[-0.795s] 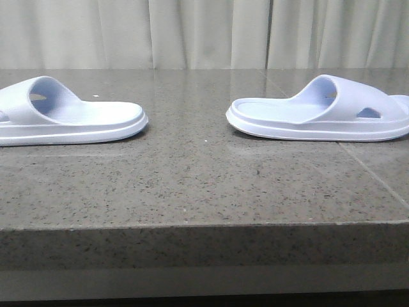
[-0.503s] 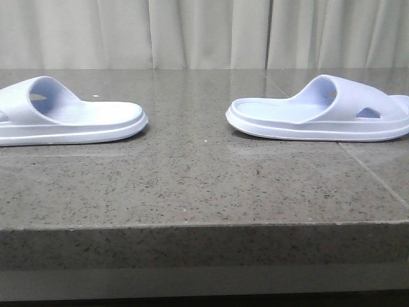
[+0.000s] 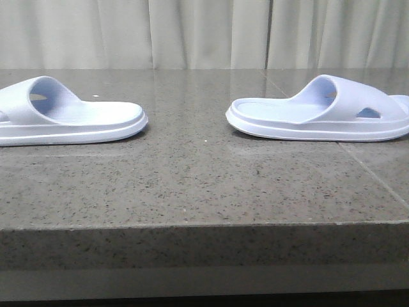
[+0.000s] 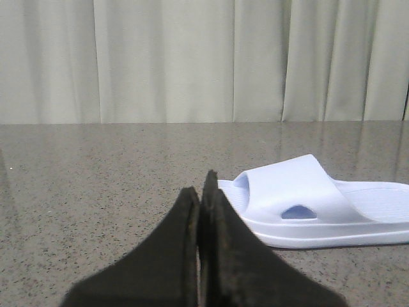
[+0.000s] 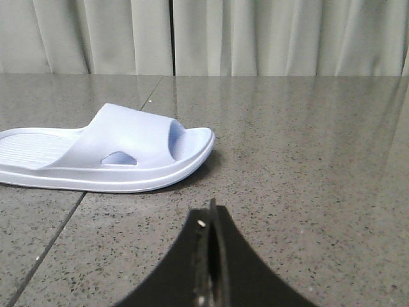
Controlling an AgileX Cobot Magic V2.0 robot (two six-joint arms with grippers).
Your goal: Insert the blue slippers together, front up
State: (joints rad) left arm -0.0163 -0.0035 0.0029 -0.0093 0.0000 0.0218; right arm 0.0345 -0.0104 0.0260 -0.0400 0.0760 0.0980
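Note:
Two pale lavender-blue slippers lie flat, soles down, on the grey stone table. In the front view the left slipper point(image 3: 64, 118) lies at the far left and the right slipper point(image 3: 326, 114) at the right, their heel ends facing each other across a wide gap. Neither gripper shows in the front view. In the left wrist view my left gripper point(image 4: 203, 185) is shut and empty, with one slipper point(image 4: 313, 201) close beyond it. In the right wrist view my right gripper point(image 5: 211, 211) is shut and empty, short of the other slipper point(image 5: 108, 150).
The speckled grey stone table point(image 3: 204, 185) has its front edge low in the front view and a tile seam point(image 3: 370, 173) running under the right slipper. Pale curtains point(image 3: 204, 32) hang behind the table.

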